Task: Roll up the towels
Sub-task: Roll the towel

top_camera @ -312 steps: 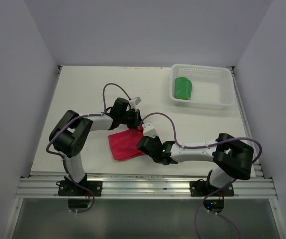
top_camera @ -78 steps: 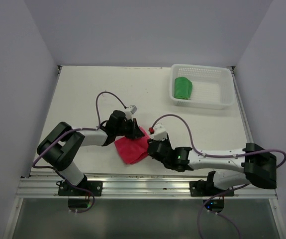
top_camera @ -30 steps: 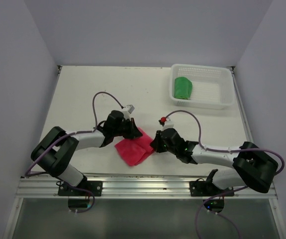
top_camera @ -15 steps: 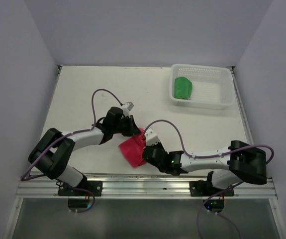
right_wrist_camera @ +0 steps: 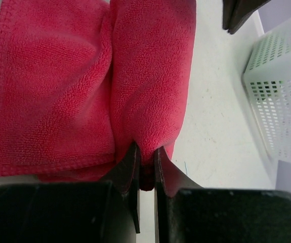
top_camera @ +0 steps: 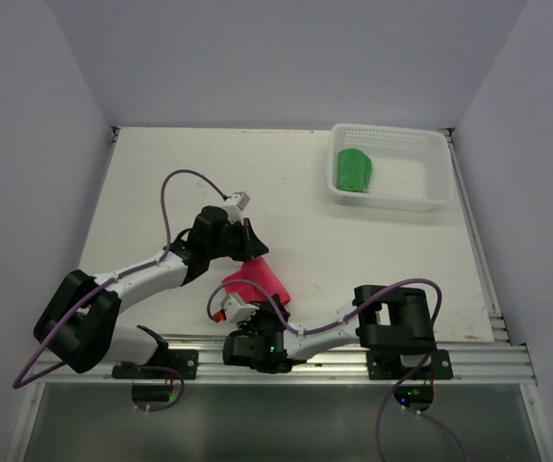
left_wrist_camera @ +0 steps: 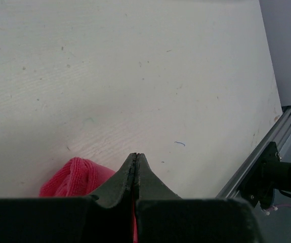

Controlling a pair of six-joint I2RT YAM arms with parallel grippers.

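Note:
The pink-red towel [top_camera: 255, 281] lies bunched in a narrow fold near the table's front edge. My right gripper [top_camera: 249, 304] reaches it from the near side. In the right wrist view the right gripper [right_wrist_camera: 145, 153] is shut on a thick fold of the pink-red towel [right_wrist_camera: 84, 91]. My left gripper [top_camera: 250, 248] sits at the towel's far end. In the left wrist view the left gripper [left_wrist_camera: 136, 156] is shut, tips over bare table, with the pink-red towel [left_wrist_camera: 72, 176] beside and under it. The green towel [top_camera: 354, 170] sits rolled in the basket.
The white mesh basket [top_camera: 420, 197] stands at the back right and also shows in the right wrist view as the basket [right_wrist_camera: 279, 101]. A metal rail [top_camera: 286, 358] runs along the near edge. The right arm lies folded low along that edge.
My right arm has swung from the towel's right side round to its near end, still holding it. The towel has been drawn narrower and nearer the front edge. The left gripper shifted slightly back-left.

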